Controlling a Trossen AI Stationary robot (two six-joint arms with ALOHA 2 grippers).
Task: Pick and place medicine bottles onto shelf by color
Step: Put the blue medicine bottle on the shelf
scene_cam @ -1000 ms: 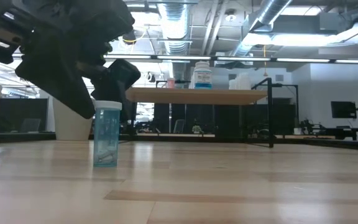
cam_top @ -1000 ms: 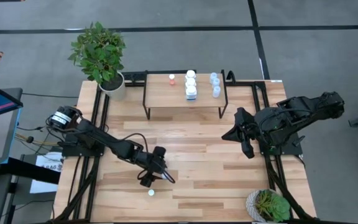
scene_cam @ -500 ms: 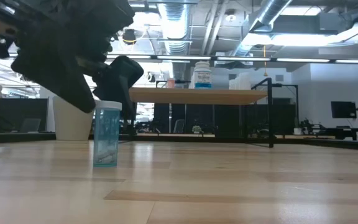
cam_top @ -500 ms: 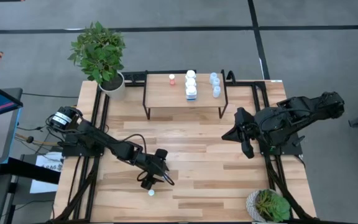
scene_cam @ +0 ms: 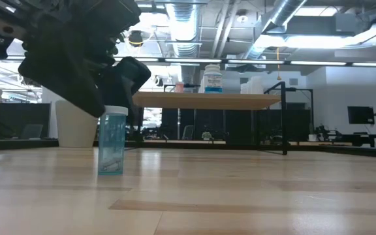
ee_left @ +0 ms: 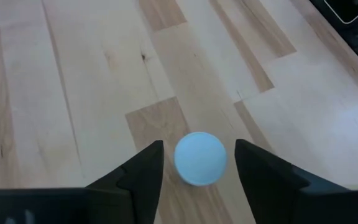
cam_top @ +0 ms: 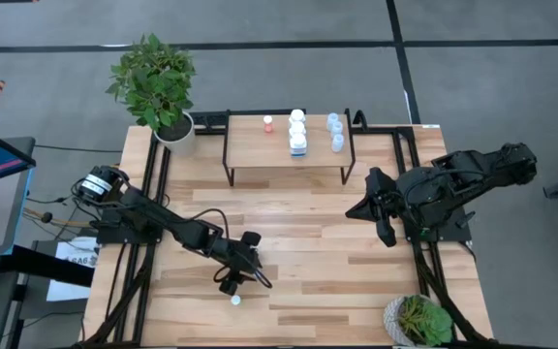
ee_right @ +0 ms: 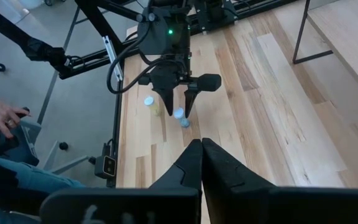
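Here, pale blue bottle [ee_left: 199,158] stands between left claw [ee_left: 197,163] fingers.

Blue and yellow bottles upright on table; others on shelf [cam_top: 279,150].

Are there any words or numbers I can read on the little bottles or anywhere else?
No text here can be read.
White medicine bottle with a blue label on the light wood shelf: print too blurred to read.
White paper with dark print beside the plank table: too small to read.
Pale blue translucent bottle under the left gripper: no label visible.
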